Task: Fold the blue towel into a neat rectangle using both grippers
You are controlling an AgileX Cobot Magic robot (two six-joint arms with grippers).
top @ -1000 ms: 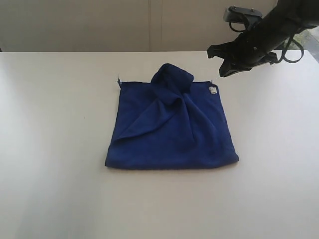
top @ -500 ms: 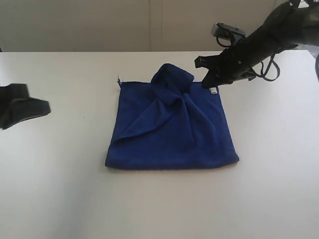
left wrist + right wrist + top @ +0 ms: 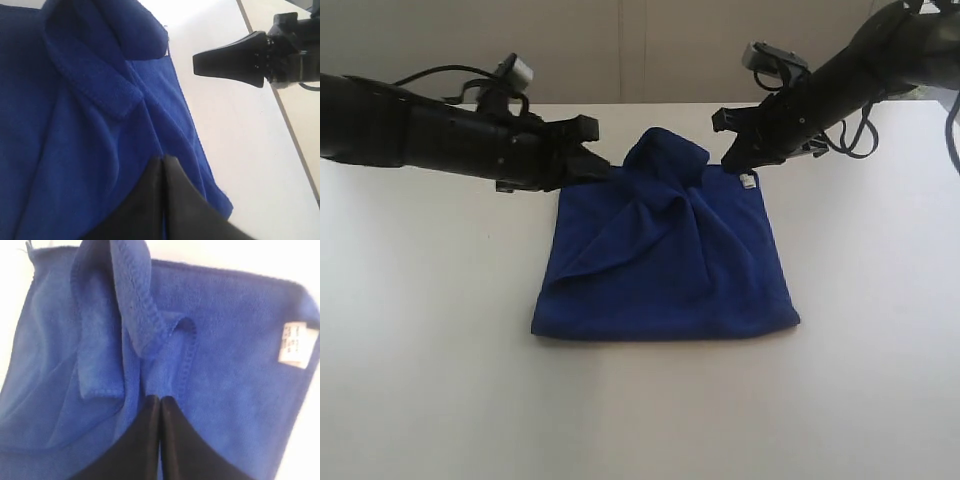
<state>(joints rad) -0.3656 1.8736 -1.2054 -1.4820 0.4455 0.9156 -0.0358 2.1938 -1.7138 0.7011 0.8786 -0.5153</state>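
Exterior view: blue towel (rumpled)

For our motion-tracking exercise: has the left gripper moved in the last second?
Yes. The left gripper came in from the left, rightward to the far left corner of the unmoved blue towel.

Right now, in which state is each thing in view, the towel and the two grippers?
blue towel: lies on the table, partly folded, bunched up at the middle of its far edge; not yet a neat rectangle.
left gripper: shut, over the towel, nothing seen between its fingers.
right gripper: shut, over the towel near the bunched part, nothing seen between its fingers.
white label: lies flat at a towel corner, face up.
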